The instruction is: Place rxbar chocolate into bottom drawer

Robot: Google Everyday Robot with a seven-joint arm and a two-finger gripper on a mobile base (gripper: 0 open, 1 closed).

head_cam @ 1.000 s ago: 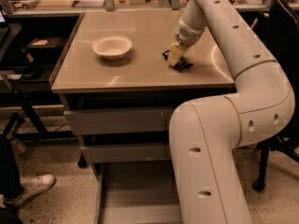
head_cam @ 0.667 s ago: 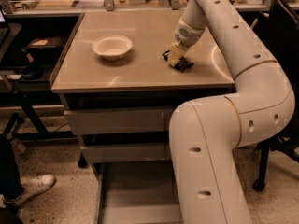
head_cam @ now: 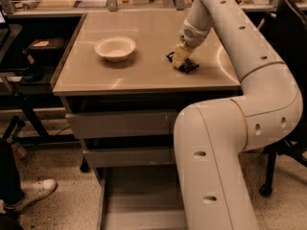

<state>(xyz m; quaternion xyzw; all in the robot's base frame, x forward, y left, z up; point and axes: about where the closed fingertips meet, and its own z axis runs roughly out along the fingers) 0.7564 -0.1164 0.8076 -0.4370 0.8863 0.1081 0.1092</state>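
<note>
My gripper (head_cam: 181,61) is at the end of the white arm, lowered onto the tan tabletop (head_cam: 144,75), to the right of the white bowl (head_cam: 115,48). A small dark shape (head_cam: 188,67) shows right under the gripper tip. It looks like the rxbar chocolate in its black wrapper, but I cannot separate it from the gripper's own dark parts. The bottom drawer (head_cam: 136,193) is pulled out below the table, a shallow grey tray. Its right part is hidden behind my arm.
Two closed grey drawer fronts (head_cam: 120,124) sit above the open drawer. My thick white arm (head_cam: 216,147) fills the right foreground. A person's shoe (head_cam: 36,190) is on the floor at the left. A dark side table (head_cam: 33,47) stands at the left.
</note>
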